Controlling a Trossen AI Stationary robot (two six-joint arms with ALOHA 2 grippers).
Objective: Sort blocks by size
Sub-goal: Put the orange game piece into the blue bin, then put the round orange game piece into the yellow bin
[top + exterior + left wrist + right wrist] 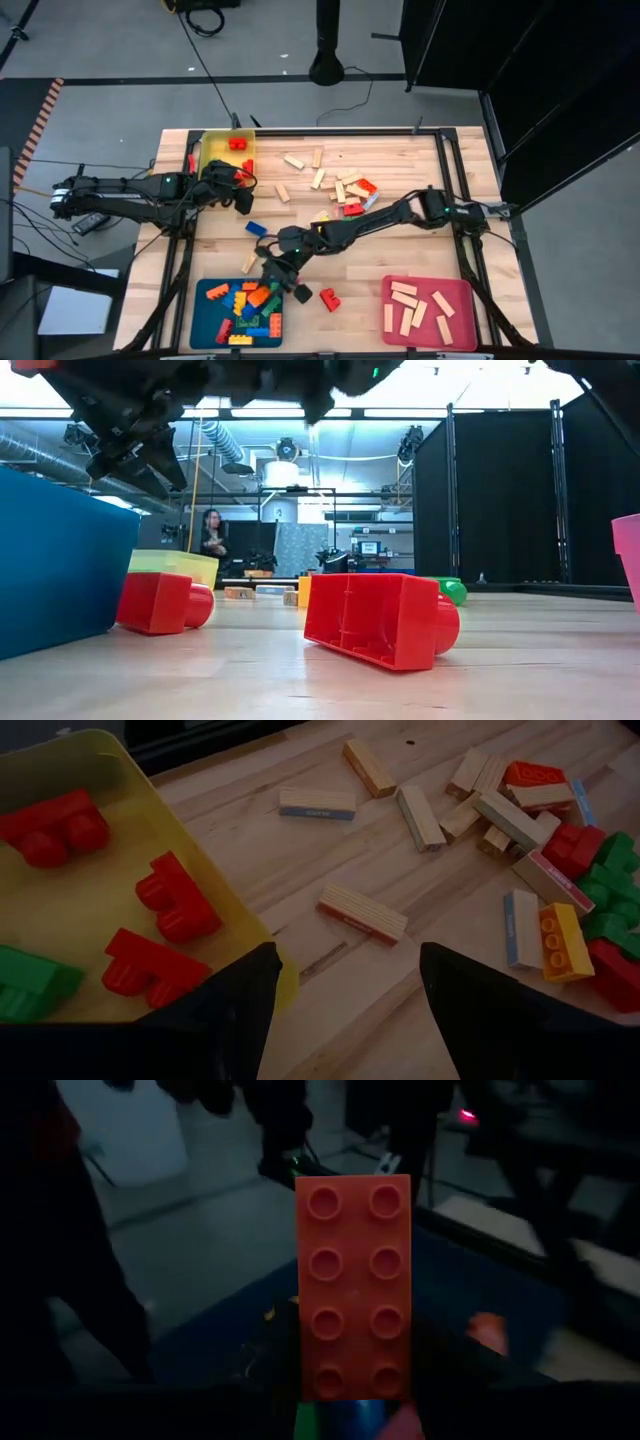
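- Pale wooden table [400, 225], scattered with blocks.
- Orange studded plastic brick [353, 1285] sits clamped in the right gripper [272, 283], above the blue flat tray [205, 300].
- Next, probably: release it there.
- Left gripper [345, 980] gapes wide beside the yellow tray [250, 920].

Three trays: one yellow [212, 145], one blue [207, 318], one pink [463, 305].

Premises: a robotics lab or test bay. Evidence: exposed ceiling ducting [215, 440], black curtain partitions [500, 500], cables [205, 60] trailing across grey floor, framed wooden table [400, 240].
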